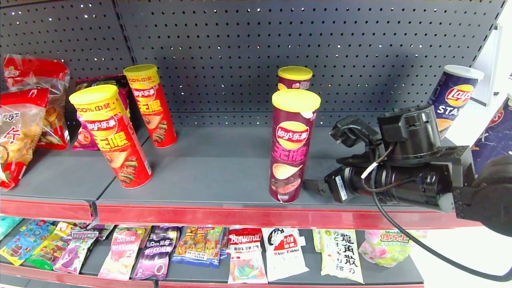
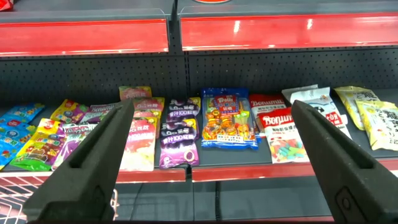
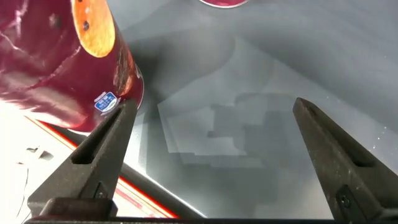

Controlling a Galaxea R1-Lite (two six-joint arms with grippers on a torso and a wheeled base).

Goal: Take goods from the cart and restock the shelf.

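Observation:
A maroon chips can (image 1: 291,148) with a yellow lid stands upright near the front edge of the grey upper shelf (image 1: 224,168). A second maroon can (image 1: 295,78) stands behind it. My right gripper (image 1: 326,164) hovers just right of the front can, low over the shelf, open and holding nothing. In the right wrist view the can (image 3: 62,56) sits outside the gripper (image 3: 214,106), close beside one finger (image 3: 106,149), with bare shelf between the fingers. My left gripper (image 2: 212,106) is open and empty, facing the lower shelf of candy bags (image 2: 227,118).
Two red chips cans (image 1: 114,136) (image 1: 151,106) and snack bags (image 1: 24,116) stand on the upper shelf's left side. A blue can (image 1: 454,94) stands at the far right. The shelf has a red front lip (image 1: 240,216). Several candy bags (image 1: 246,256) lie on the lower shelf.

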